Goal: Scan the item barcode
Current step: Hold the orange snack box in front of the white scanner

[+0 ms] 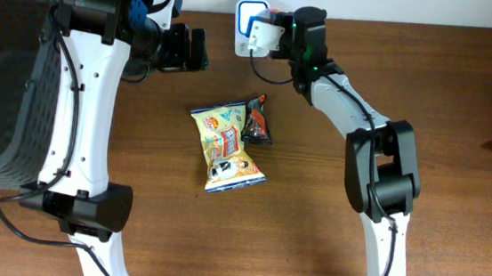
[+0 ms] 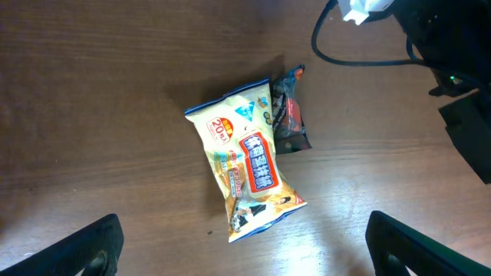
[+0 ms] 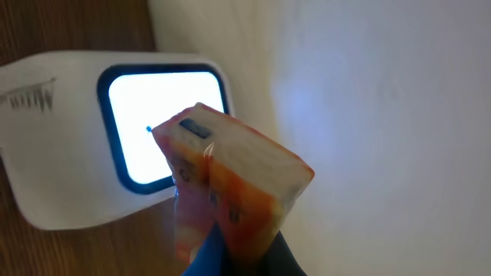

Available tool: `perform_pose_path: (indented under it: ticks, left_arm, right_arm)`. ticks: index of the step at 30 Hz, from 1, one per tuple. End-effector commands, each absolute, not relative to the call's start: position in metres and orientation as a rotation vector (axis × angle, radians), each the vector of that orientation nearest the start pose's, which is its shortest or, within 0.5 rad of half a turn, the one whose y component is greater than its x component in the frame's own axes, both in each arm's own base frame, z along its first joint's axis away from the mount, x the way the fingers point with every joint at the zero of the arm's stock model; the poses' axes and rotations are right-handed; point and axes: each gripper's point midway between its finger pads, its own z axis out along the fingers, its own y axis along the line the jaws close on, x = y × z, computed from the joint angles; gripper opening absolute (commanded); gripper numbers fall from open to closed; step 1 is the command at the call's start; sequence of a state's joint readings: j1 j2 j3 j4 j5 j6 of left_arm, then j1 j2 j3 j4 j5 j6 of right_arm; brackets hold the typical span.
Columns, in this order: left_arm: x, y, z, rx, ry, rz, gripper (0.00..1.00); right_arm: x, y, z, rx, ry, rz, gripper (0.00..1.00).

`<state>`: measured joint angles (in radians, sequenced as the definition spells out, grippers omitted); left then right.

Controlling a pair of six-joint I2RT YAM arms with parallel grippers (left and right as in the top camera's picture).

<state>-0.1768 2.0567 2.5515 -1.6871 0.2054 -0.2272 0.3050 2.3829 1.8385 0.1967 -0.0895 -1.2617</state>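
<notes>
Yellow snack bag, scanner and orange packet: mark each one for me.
yellow snack bag (image 2: pixel 249 165): left wrist view, on the red label at its middle.
scanner (image 3: pixel 146 100): right wrist view, on its lit window.
orange packet (image 3: pixel 245 192): right wrist view, on its orange side face.

"20" in a red circle on the yellow snack bag (image 2: pixel 249 172); other print unreadable

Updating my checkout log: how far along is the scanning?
Done: the right hand has an orange packet gripped and lifted. In hand: it holds that packet before the lit window of the scanner. Left: the yellow snack bag and dark packet lie on the table below the open left hand.
</notes>
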Motion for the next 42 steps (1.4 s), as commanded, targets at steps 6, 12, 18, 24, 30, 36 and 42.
perform_pose_path:
  ticks: [6,12,18,24,30,36,42]
  left_arm:
    - [0.404,-0.107,0.299,0.008,2.766,-0.383,0.99]
    - [0.404,-0.107,0.299,0.008,2.766,-0.383,0.99]
    - [0.404,-0.107,0.299,0.008,2.766,-0.383,0.99]
    - [0.404,-0.107,0.299,0.008,2.766,-0.383,0.99]
    - [0.404,-0.107,0.299,0.008,2.766,-0.383,0.99]
    - [0.404,-0.107,0.299,0.008,2.766,-0.383,0.99]
    - [0.404,-0.107,0.299,0.008,2.766,-0.383,0.99]
  right_arm:
    - [0.652,0.241,0.152,-1.306,1.277,-0.487,0.04]
    - [0.647,0.257,0.159,-1.294,1.247,-0.471,0.04]
    - [0.643,0.258,0.139,-1.311,1.322,-0.395,0.04]
    - [0.645,0.258,0.131,-1.311,1.319,-0.399,0.04]
    - [0.671,0.209,0.205,-0.662,1.471,-0.256,0.04]
    - [0.664,0.216,0.161,-1.042,1.536,-0.396,0.04]
    - [0.672,0.214,0.185,-0.844,1.513,-0.354,0.04]
